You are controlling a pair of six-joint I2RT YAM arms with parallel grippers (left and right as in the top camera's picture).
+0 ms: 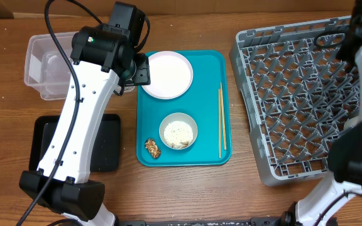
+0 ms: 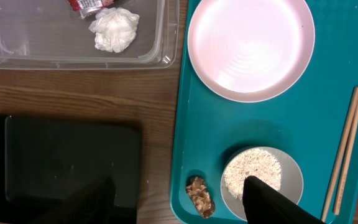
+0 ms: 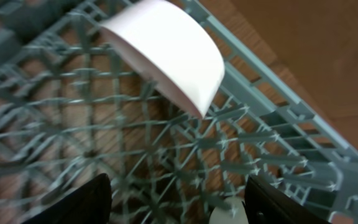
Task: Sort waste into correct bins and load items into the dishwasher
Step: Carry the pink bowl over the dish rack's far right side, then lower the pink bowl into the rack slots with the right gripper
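Cup [image 3: 166, 53] in rack [image 3: 289, 109], ahead of R gripper [image 3: 176, 190]

The table [image 1: 5, 119] is showing matt brown wood grain. The teal tray [image 1: 206, 69] is looking like smooth plastic, the clear tub [image 2: 42, 37] like glossy transparent plastic. The black tray [image 2: 67, 162] is giving a dull sheen. The tissue [image 2: 114, 31] is looking like crumpled paper. The chopsticks [image 1: 220, 119] are showing pale bare wood. The grey rack [image 1: 294, 94] is looking like matt plastic.
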